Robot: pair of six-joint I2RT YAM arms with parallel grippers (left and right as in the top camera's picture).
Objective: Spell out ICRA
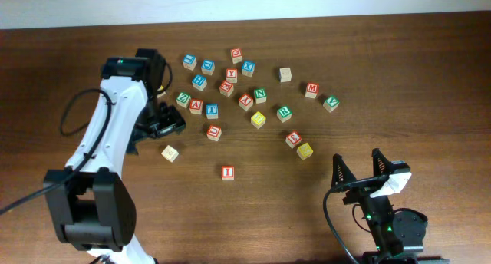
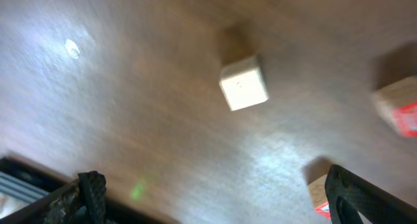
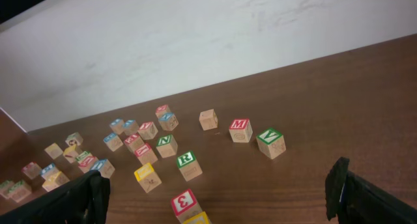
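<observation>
In the overhead view the red I cube stands alone in front of the cluster. The yellow C cube, the green R cube and the red A cube lie in the cluster. My left gripper is open and empty, low over the table just left of the cluster, and holds nothing in the blurred left wrist view. My right gripper is open and empty at the front right. The right wrist view shows the R and the yellow cube ahead.
A pale cube lies just in front of the left gripper; it also shows in the left wrist view. A red 3 cube and a second yellow cube sit near the right gripper. Several other letter cubes fill the cluster.
</observation>
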